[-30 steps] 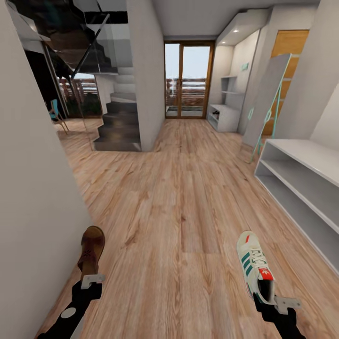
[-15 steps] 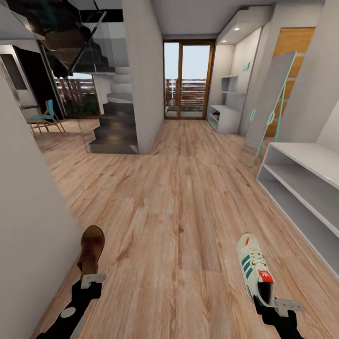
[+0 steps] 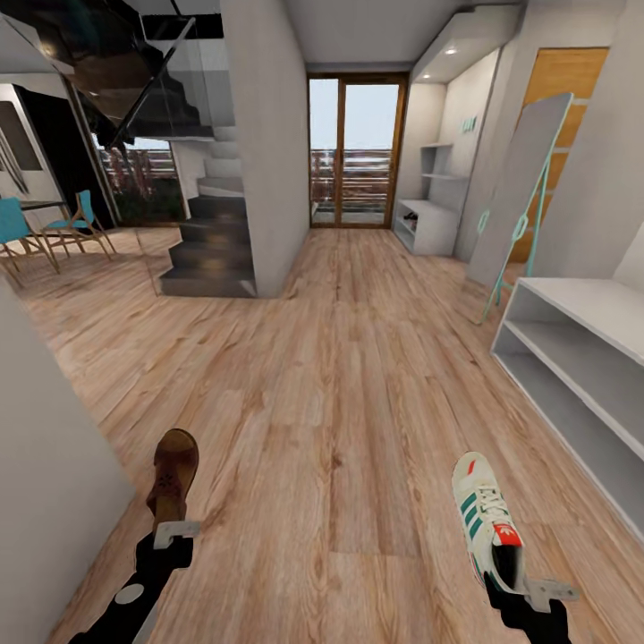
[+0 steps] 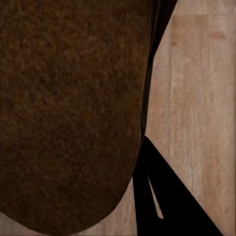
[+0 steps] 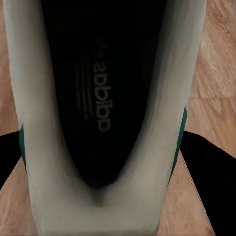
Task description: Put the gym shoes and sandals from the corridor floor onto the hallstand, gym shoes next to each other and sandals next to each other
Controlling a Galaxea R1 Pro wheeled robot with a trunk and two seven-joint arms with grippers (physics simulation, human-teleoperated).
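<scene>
Over corridor floor [image 3: 340, 402], both arms forward, sandal [image 3: 173, 470] left, gym shoe [image 3: 485, 521] right.

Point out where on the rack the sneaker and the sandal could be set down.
The hallstand, at the right wall, shows a bare bench top and two bare open shelves. The gym shoe and sandal are carried over open floor; nothing looks crowded.

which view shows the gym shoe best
The head view: the whole gym shoe shows, toe forward, held at its heel by the right claw above the floor. The right wrist view gives a close look into its dark insole and white collar.
</scene>
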